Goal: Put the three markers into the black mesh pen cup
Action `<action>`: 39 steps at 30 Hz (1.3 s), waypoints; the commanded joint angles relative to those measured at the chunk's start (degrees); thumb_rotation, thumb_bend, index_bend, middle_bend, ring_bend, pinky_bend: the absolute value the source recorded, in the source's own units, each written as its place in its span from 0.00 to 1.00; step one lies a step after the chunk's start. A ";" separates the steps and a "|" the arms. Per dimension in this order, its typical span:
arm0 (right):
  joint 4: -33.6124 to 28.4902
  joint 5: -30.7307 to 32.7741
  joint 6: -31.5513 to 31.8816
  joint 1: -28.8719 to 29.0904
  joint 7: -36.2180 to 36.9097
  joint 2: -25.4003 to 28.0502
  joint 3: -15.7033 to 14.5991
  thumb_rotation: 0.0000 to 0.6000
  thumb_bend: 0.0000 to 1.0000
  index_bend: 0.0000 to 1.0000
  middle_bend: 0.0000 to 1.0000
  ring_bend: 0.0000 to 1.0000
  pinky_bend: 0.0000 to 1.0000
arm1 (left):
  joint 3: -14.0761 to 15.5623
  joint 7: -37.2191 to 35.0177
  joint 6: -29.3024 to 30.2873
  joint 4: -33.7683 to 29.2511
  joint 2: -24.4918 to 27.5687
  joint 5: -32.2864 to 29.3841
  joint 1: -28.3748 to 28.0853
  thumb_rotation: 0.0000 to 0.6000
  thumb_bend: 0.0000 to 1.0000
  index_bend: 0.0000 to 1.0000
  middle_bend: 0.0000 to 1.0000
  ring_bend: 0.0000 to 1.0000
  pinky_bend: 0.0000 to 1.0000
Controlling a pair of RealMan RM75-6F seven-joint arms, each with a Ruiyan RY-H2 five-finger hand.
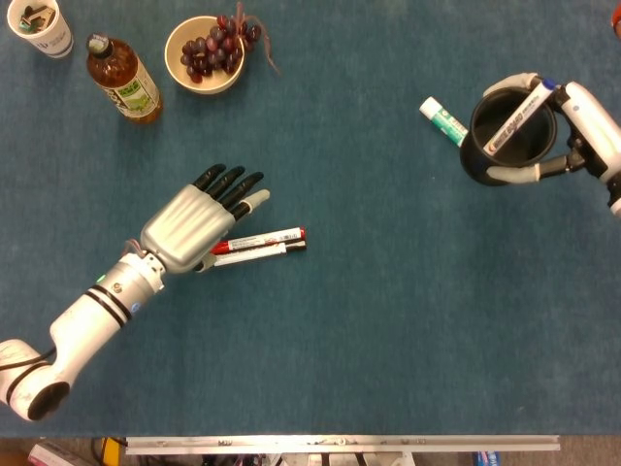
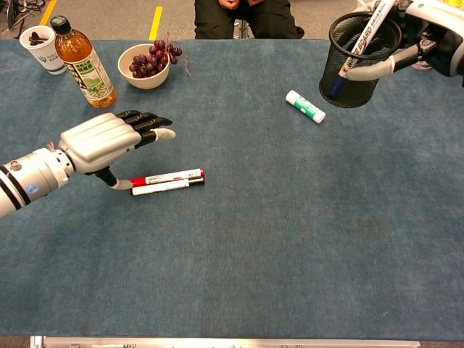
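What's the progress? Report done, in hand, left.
Done: one marker stands in the cup, which the right hand holds. In hand: the open left hand hovers by the red marker and black marker. Left: both, on the table.

My head view looks almost straight down on the blue table point(image 1: 388, 320), from well above — its near metal edge runs along the bottom of the frame, at 6 o'clock. My chest view sits lower and nearer, at that same near edge, facing toward 12 o'clock at a slant, so it reaches past the table's far edge to a strip of floor. Both views share nearly the whole tabletop: the left hand point(image 1: 194, 225) point(image 2: 101, 141) toward 9 o'clock, the black mesh pen cup point(image 1: 512, 136) point(image 2: 355, 61) toward 2 o'clock — and the bottle point(image 1: 123, 78) point(image 2: 80, 61) toward 11 o'clock.
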 commanded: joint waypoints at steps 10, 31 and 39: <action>0.06 -0.17 0.60 -0.01 0.78 0.25 -0.67 1.00 0.31 0.47 0.43 0.34 0.43 | -0.36 -0.76 -1.74 3.71 -2.69 -1.02 -0.83 1.00 0.15 0.06 0.00 0.01 0.11; -0.01 -0.04 1.37 -0.19 1.65 0.67 -1.53 1.00 0.31 0.47 0.43 0.34 0.43 | -0.01 -1.42 -1.85 2.80 -2.63 -1.07 -0.93 1.00 0.15 0.06 0.00 0.01 0.11; 0.28 0.02 1.66 -0.32 2.03 0.86 -1.65 1.00 0.31 0.47 0.43 0.34 0.43 | 0.58 0.85 -2.68 -2.68 0.00 -1.09 -1.29 1.00 0.15 0.06 0.00 0.01 0.11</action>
